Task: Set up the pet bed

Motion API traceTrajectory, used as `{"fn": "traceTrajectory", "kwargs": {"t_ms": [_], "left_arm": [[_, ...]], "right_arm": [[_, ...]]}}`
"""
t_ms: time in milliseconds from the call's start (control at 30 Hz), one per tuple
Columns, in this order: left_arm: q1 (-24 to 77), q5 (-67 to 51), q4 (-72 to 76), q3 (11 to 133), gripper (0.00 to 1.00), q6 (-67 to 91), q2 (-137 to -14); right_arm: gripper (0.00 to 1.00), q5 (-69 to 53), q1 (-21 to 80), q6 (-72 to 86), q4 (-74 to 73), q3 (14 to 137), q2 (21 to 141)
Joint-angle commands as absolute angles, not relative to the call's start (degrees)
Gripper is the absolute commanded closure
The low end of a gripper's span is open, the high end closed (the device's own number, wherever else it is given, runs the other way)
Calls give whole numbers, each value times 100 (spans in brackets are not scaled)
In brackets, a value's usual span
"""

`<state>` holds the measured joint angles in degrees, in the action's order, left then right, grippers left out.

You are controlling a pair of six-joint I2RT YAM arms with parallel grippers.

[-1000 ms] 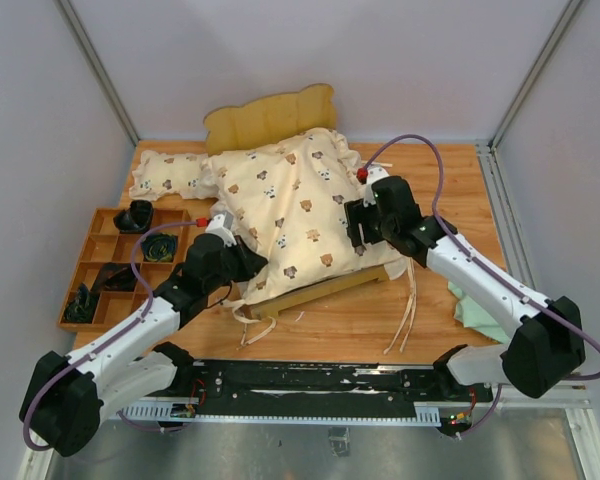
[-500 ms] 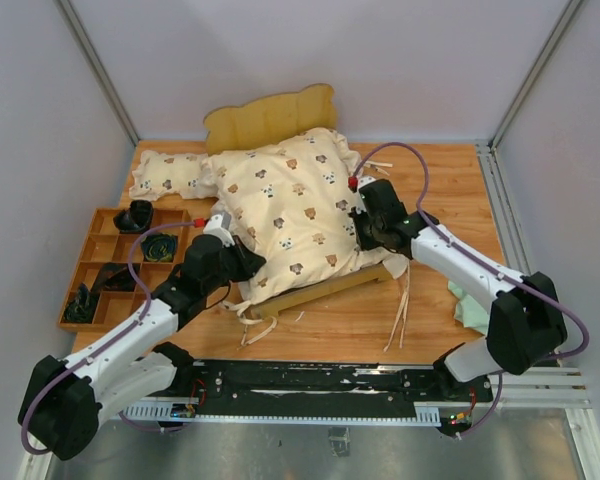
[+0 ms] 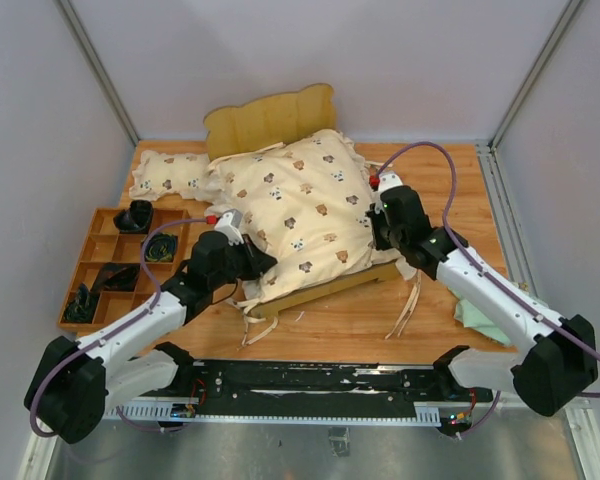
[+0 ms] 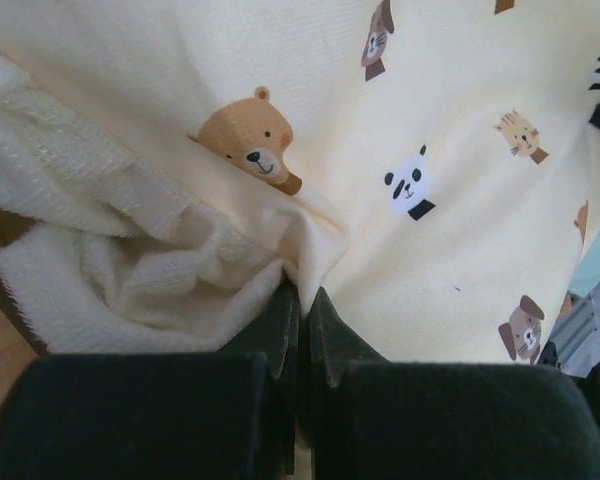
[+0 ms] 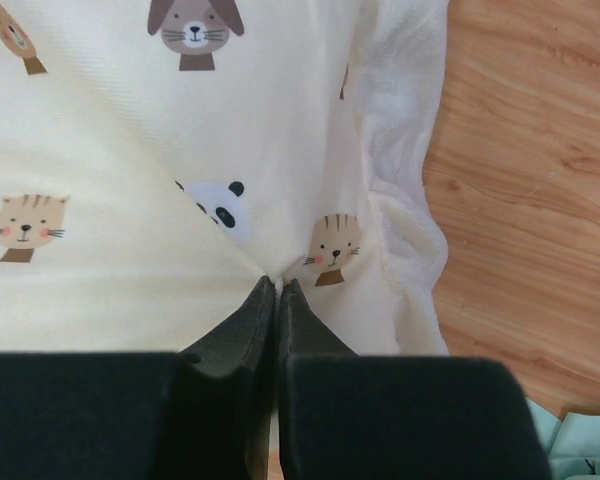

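Observation:
The pet bed shows its wavy wooden headboard [image 3: 270, 115] at the back and a wooden foot rail [image 3: 330, 287] in front; the rest lies under the cream animal-print quilt [image 3: 300, 210]. My left gripper [image 3: 252, 262] is shut on a pinch of the quilt's near-left edge [image 4: 300, 262], where the white fleecy underside [image 4: 100, 250] is turned up. On the quilt's right side [image 5: 280, 240], my right gripper [image 3: 378, 232] is shut on a fold of the fabric, beside its ruffled white border [image 5: 405, 200].
A matching small pillow [image 3: 168, 175] lies at the back left. A wooden compartment tray [image 3: 100, 258] with dark items stands at the left. Loose cream ties [image 3: 405, 310] trail over the table in front. A pale green cloth [image 3: 480, 315] lies at the right.
The right gripper has closed on the quilt's right side. Both arms have shifted right and the quilt has been drawn that way, bunching higher over the bed.

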<state>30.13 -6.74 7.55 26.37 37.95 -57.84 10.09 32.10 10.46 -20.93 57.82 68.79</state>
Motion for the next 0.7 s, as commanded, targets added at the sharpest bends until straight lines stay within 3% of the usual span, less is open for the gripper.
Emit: {"fn": "traceTrajectory", "kwargs": {"t_ms": [0, 33, 67, 133, 167, 300, 400, 533, 667], "left_arm": [[3015, -422, 805, 2772, 100, 3692, -5977], [3016, -364, 725, 2860, 97, 3687, -6022], [3016, -328, 574, 2976, 87, 3680, -6055], [3019, -230, 75, 3315, 55, 3584, -6039], [3016, -138, -130, 3424, 47, 3541, -5988], [3015, 438, -874, 3690, 25, 3460, -5551], [3015, 799, -1216, 3735, 6, 3401, -5167], [3014, 1077, -1533, 3814, 3, 3265, -4746], [3019, 1185, -1856, 3964, 3, 3053, -4470]], "right_arm": [[96, 1481, 3144, 810, -1815, 5564, 7126], [85, 1477, 3146, 838, -1928, 5682, 7216], [73, 1488, 3142, 921, -2212, 5856, 7286], [56, 1688, 3259, 1039, -2854, 6217, 7335], [49, 1858, 3374, 1045, -3045, 6322, 7272], [41, 1931, 3791, 1431, -3401, 6429, 6825], [34, 1895, 3849, 2760, -3455, 6126, 6399], [42, 1923, 3845, 5162, -3760, 5651, 5927], [43, 1376, 3863, 6564, -3835, 5059, 5537]]}}
